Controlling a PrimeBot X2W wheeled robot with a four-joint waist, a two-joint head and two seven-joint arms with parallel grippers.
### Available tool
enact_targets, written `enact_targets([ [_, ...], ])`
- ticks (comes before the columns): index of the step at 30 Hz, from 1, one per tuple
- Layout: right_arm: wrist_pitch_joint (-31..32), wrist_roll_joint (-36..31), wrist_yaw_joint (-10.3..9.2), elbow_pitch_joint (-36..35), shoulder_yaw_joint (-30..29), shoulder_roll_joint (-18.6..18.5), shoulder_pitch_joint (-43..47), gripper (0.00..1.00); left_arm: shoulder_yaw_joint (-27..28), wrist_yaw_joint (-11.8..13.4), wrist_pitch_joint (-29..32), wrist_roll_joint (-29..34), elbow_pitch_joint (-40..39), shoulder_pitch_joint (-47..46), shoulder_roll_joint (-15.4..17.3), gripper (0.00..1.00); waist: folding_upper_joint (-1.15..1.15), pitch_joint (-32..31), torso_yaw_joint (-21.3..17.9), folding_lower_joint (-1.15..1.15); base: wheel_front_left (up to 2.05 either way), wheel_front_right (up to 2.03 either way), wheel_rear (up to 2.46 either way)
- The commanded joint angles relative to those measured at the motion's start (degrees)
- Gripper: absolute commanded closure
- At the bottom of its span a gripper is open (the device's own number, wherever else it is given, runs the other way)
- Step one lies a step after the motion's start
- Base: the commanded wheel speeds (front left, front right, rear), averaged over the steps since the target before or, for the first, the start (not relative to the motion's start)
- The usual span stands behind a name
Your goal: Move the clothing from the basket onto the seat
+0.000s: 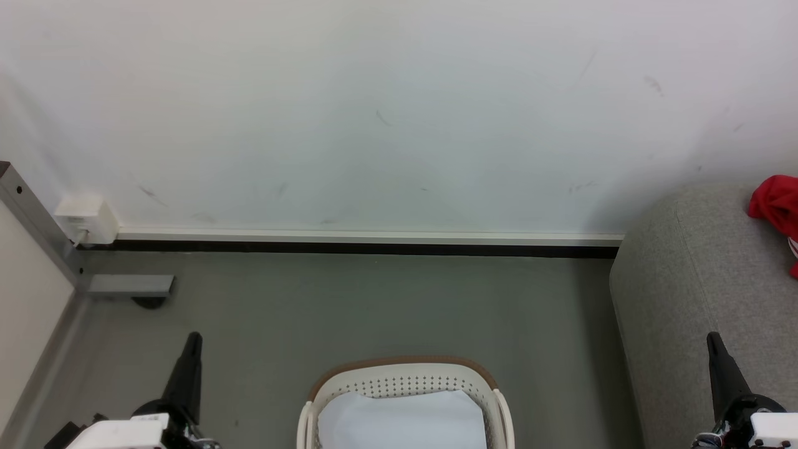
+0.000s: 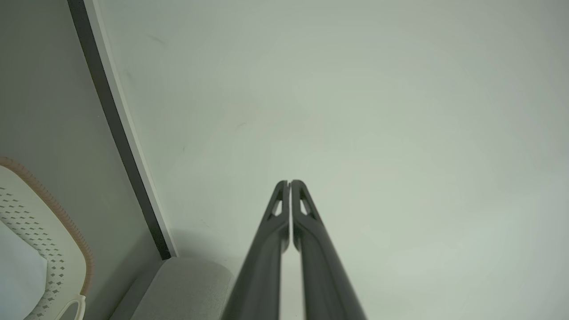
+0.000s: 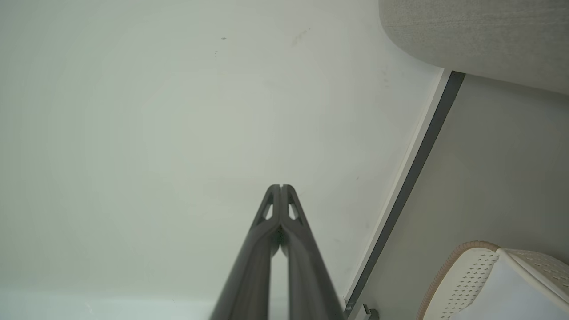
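Observation:
The cream-white basket point(image 1: 405, 381) with a brown rim stands on the floor at the bottom centre of the head view, a pale white sheet lying inside it. The basket point(image 2: 40, 231) also shows at the left wrist view's lower left, and the basket point(image 3: 480, 275) at the right wrist view's lower right. Red clothing point(image 1: 776, 202) lies on the grey seat point(image 1: 692, 299) at the right edge. My left gripper point(image 1: 193, 340) is shut at the lower left, empty. My right gripper point(image 1: 712, 340) is shut at the lower right, in front of the seat, empty.
A white wall point(image 1: 399, 112) with a skirting board runs behind the grey floor point(image 1: 374, 305). A white socket box point(image 1: 87, 219) and a metal frame foot point(image 1: 128, 285) sit at the left. Open floor lies between the basket and the wall.

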Motion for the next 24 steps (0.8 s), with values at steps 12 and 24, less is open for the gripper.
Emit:
enact_targets([
  [12, 0.1, 0.1, -0.12, -0.3, -0.2, -0.5, -0.7, 1.00, 0.1, -0.3, 0.2, -0.8, -0.2, -0.4, 0.1, 1.00, 0.00, 0.0, 0.0, 0.00, 0.00, 0.00, 0.00],
  [24, 0.1, 0.1, -0.12, -0.3, -0.2, -0.5, -0.7, 1.00, 0.1, -0.3, 0.2, -0.8, -0.2, -0.4, 0.1, 1.00, 0.00, 0.0, 0.0, 0.00, 0.00, 0.00, 0.00],
])
